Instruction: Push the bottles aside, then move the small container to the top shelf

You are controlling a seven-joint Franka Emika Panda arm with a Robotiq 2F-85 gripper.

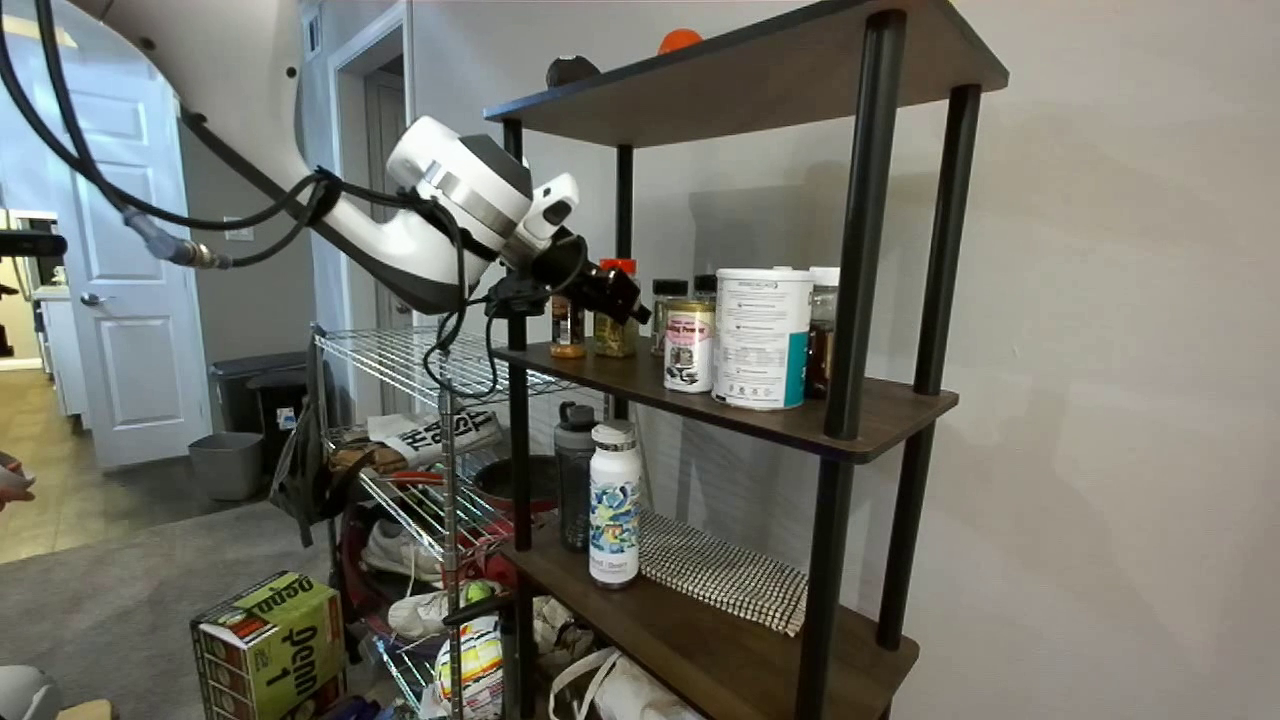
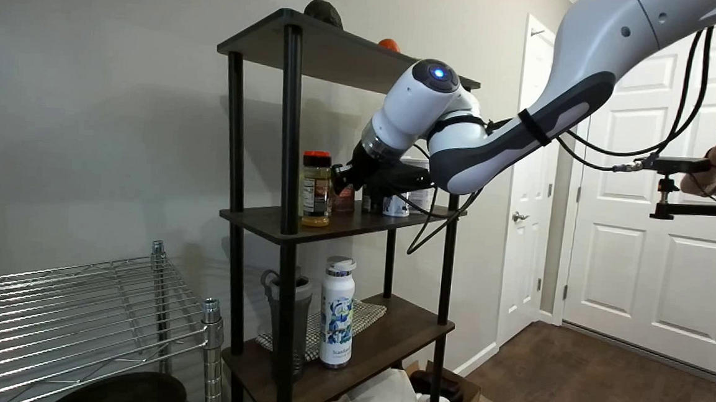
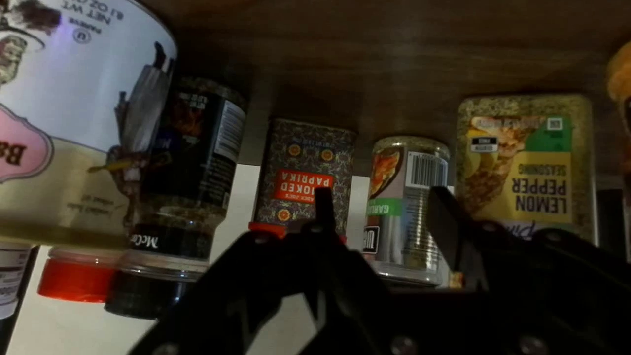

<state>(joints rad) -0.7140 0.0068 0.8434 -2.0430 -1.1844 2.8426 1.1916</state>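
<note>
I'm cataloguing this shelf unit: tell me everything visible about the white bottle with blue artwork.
The white bottle is roughly cylindrical, with mostly blue artwork, hard-to-read lettering below it, and a whitish cap over a shiny, metal-looking band. It stands upright and capped on the third dark brown board from the top, beside a dark grey bottle. Whether it touches that bottle or the checkered cloth is unclear.

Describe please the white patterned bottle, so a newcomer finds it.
Find the dark wooden shelving unit. One level below the large white canister stands this bottle. White and colourfully patterned, it differs from the dark grey bottle beside it.
</note>
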